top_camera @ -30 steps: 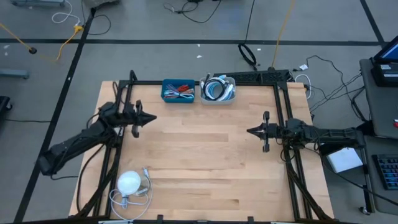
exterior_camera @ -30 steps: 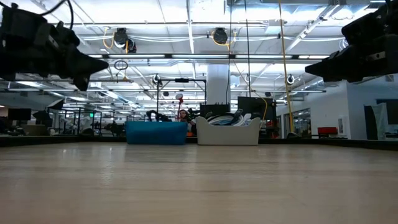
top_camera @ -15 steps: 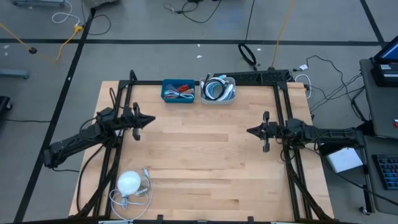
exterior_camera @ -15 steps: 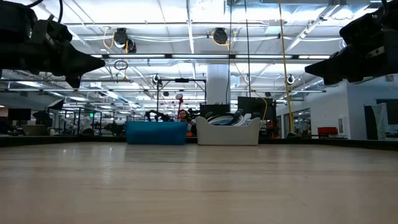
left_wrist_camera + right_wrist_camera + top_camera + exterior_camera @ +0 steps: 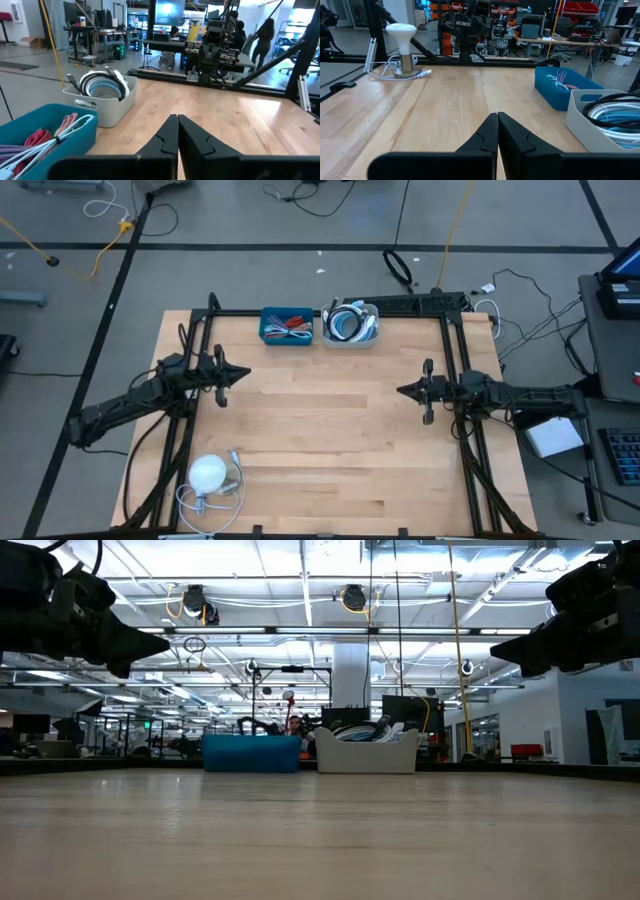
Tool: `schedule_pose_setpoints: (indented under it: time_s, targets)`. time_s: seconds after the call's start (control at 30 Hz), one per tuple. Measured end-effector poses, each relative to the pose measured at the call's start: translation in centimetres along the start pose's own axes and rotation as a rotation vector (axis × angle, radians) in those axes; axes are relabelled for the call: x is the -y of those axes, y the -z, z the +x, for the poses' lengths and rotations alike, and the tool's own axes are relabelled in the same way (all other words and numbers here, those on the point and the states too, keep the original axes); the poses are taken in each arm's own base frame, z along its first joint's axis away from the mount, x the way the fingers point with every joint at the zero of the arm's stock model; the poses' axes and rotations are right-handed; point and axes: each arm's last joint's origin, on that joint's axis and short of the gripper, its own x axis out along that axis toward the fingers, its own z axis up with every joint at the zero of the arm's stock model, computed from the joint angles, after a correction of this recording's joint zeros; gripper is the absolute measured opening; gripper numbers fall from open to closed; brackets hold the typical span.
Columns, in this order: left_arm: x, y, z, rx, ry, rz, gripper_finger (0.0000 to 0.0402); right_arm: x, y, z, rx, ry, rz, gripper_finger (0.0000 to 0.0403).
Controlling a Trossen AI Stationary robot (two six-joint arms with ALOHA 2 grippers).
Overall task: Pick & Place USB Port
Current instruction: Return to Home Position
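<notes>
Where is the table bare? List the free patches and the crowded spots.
Crowded: the far edge, where the blue bin stands beside the gray bin, and the near left corner, with the lamp and its cable. Free: the table between the left gripper and right gripper, from those bins to the near edge, plus the near right corner.

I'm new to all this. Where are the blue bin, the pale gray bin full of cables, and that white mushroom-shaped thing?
blue bin (image 5: 250,753): low view, on its front wall.
gray bin (image 5: 367,756): low view, on its front wall.
white mushroom-shaped thing (image 5: 401,31): right wrist view, on its rounded head.
</notes>
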Motion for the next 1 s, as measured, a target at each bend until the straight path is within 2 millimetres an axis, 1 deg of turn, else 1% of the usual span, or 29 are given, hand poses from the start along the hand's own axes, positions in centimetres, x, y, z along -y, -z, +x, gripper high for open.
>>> schedule_pose_setpoints:
  time_s: [0.13, 0.43, 1.0]
  targets:
    - [0.00, 0.00, 0.00, 0.000, 0.000, 0.000, 0.0002, 0.00, 0.00, 0.00, 0.000, 0.000, 0.001, 0.0000]
    - [0.00, 0.00, 0.00, 0.000, 0.000, 0.001, 0.0023, 0.00, -0.01, 0.00, 0.001, 0.000, 0.001, 0.0000]
    - [0.00, -0.01, 0.00, 0.001, 0.000, 0.001, 0.0024, 0.00, -0.01, 0.00, 0.002, -0.001, 0.001, 0.0000]
